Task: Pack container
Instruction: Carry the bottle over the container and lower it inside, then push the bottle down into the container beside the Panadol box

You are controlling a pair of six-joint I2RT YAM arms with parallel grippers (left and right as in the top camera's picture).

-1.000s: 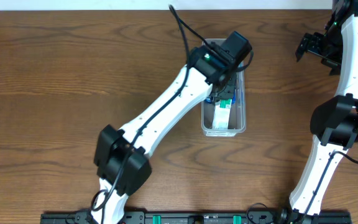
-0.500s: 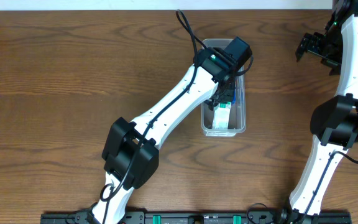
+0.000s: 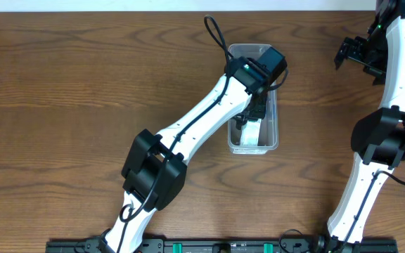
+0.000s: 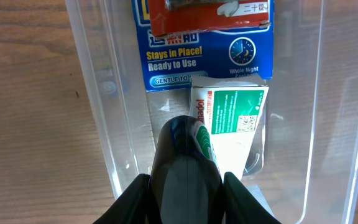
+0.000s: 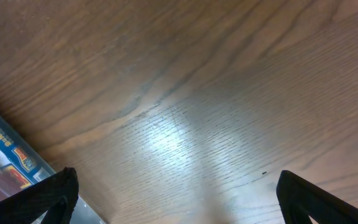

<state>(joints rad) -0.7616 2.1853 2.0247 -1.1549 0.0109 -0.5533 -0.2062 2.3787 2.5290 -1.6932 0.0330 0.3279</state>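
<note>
The left gripper [image 4: 188, 155] is down inside the container [image 4: 98, 112]. In the wrist view its fingers stand either side of a dark, rounded bottle that they hold. Directly under and just ahead of the fingertips lies a white and green box [image 4: 238, 115], tilted across the container's floor, its near corner hidden beneath the bottle. Beyond the box, further from the claw, a blue packet [image 4: 185, 62] printed "Stays in Place! Ready to Use" lies flat, with a red pack [image 4: 210, 12] overlapping its far part. The clear walls rise close on either side of the claw, and the wooden table [image 4: 17, 124] shows outside them. Compared with a second ago, the left arm's elbow has swung rightward and the wrist has slid back toward the near end. From above, the container's far rim is now uncovered and the box's green print is hidden under the claw. This suggests the bottle is being lowered into the container, with release and withdrawal probably next. The right gripper [image 5: 176, 180], well off to the right, has not moved; its fingers are spread wide with only bare wood between them.
</note>
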